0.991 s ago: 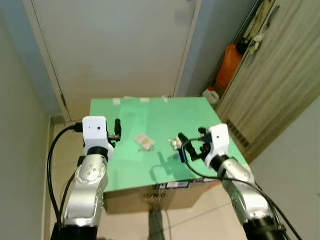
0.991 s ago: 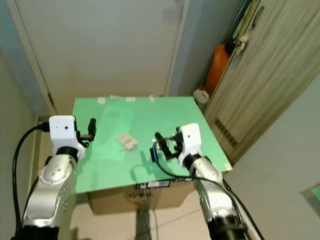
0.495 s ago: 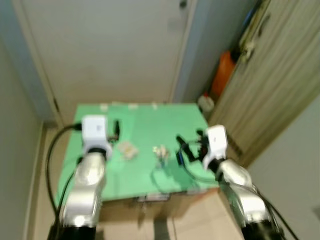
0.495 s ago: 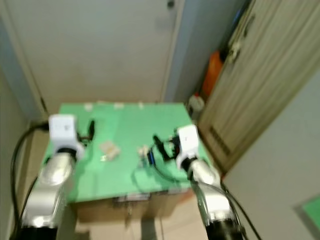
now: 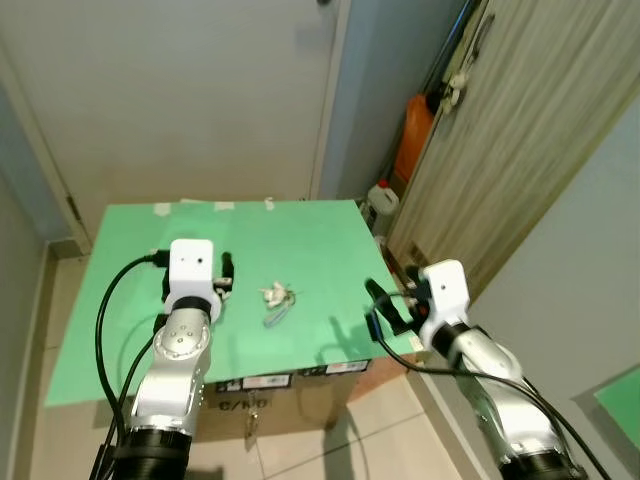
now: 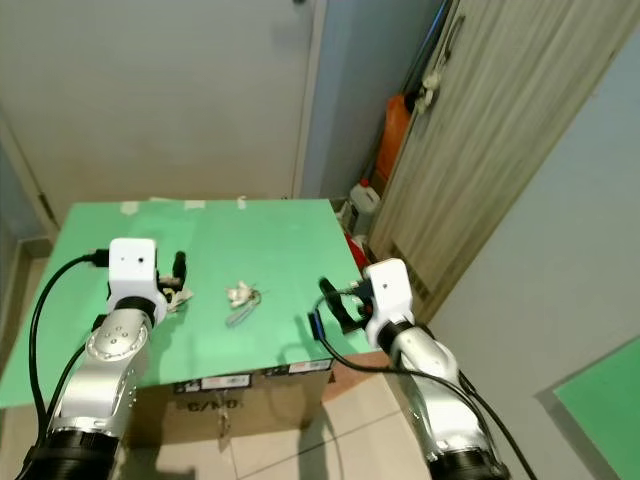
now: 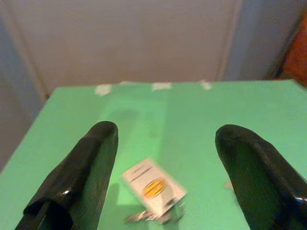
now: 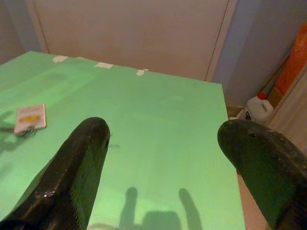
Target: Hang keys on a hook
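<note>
While nothing is gripped yet, both arms are out over the work surface, so here is the lineup, biggest first.

Door: pale door [image 5: 200, 90] on the far side, beyond the bench; no hook can be made out on it or on the walls.
Bench: green-topped bench [image 5: 300, 230] sitting on a cardboard box, directly ahead and low enough for either arm to reach down to.
Right hand: right hand [image 5: 380, 312] hovers at the near right corner, fingers [image 8: 76, 167] spread apart and holding nothing, apparently waiting.
Left hand: left hand [image 5: 226, 272] over the near left part, fingers [image 7: 84, 167] wide apart, empty, aimed so the tagged set sits between them.
Tagged keys: keys with a white tag [image 7: 153, 188] lie flat just beyond the left hand, the likelier pick from here.
Loose keys: keys [image 5: 276, 297] lie mid-bench between the two hands, a loop trailing toward the near edge.
</note>
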`<state>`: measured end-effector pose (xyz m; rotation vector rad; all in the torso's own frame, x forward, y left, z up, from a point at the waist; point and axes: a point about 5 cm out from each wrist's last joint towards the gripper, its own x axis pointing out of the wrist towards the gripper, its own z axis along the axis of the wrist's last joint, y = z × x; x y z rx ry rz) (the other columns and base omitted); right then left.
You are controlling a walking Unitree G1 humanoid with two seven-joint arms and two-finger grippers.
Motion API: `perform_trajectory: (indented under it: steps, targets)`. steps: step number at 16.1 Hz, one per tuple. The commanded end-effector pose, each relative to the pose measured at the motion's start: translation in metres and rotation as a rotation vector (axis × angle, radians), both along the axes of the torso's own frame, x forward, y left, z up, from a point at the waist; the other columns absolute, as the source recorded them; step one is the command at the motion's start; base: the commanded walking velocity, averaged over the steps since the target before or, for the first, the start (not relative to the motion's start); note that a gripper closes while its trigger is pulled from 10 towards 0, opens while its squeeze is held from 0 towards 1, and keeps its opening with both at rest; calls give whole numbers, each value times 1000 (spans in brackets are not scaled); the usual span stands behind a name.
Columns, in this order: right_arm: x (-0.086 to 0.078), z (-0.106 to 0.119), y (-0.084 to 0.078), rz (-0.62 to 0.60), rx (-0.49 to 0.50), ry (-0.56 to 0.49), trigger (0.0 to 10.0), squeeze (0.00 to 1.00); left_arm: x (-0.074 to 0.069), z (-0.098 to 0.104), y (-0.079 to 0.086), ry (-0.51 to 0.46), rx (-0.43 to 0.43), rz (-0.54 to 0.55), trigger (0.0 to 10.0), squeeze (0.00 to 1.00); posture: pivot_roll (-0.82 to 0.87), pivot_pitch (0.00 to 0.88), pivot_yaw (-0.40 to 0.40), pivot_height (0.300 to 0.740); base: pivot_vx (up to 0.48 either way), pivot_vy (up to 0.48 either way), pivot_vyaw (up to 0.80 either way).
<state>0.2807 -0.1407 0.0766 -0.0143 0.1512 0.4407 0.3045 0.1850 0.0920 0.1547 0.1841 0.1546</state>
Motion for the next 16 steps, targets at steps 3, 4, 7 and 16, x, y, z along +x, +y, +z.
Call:
perform_trajectory:
  steps: [3,4,7,16]
  targets:
    - [-4,7,-18,-32,-28,-9,10000,0,10,-3,3,18,23,29,10000,0,-22,48,-119,740,0,0,0]
    - [-7,7,-25,-43,-42,-3,10000,0,14,-6,5,28,66,24,10000,0,-36,52,-122,740,0,0,0]
    - [-14,9,-33,-52,-61,3,10000,0,19,-6,10,15,45,35,0,0,-64,60,-118,740,0,0,0]
    - [-20,11,-31,-30,-72,25,10000,0,16,-18,5,17,-23,90,10000,0,-65,64,-122,740,0,0,0]
